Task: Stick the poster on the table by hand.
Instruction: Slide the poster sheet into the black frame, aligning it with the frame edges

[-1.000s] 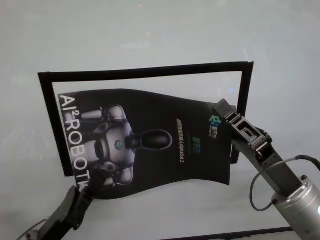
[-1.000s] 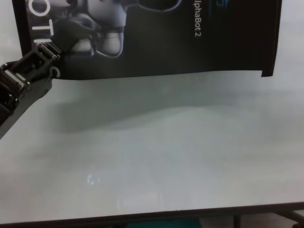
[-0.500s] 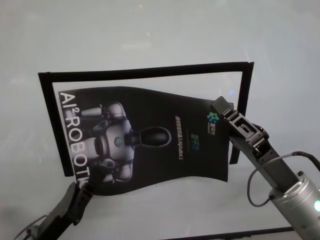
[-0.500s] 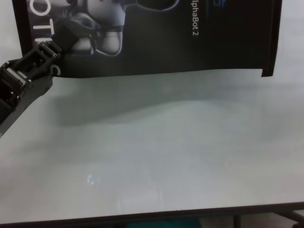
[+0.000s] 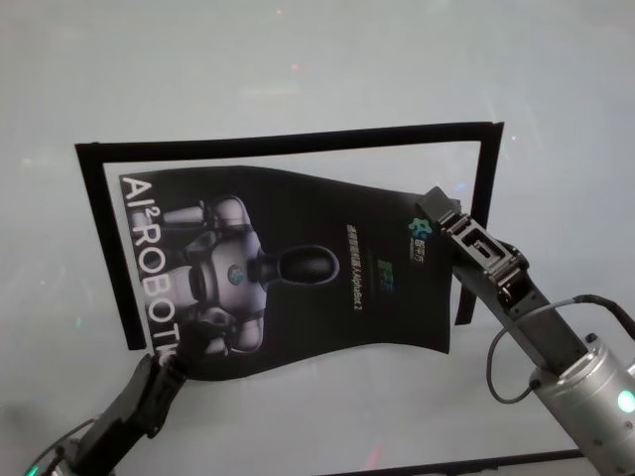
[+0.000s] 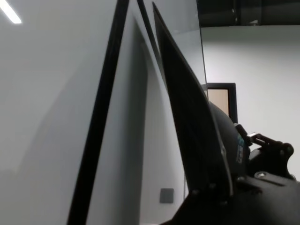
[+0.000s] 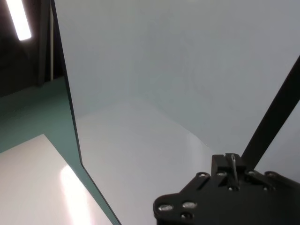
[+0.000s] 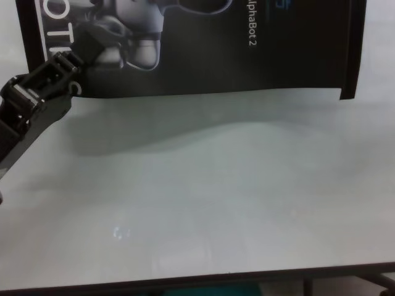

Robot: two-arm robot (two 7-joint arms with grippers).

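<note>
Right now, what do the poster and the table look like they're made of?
The poster looks like thin glossy paper or plastic film: it bends in a wave between the left pincer and right pincer, and its black face catches light. The table looks like a hard, smooth white board, perhaps laminate: it is flat and faintly mirrors lights.

**White walls, a dark door frame, strip lighting**

A white wall (image 6: 253, 56) stands behind the work area in the left wrist view, with a dark-framed doorway (image 6: 220, 101) in it. A small grey wall plate (image 6: 166, 195) sits lower down. A bright strip light (image 7: 19, 19) glows overhead, and a teal floor (image 7: 33, 110) shows below.
</note>
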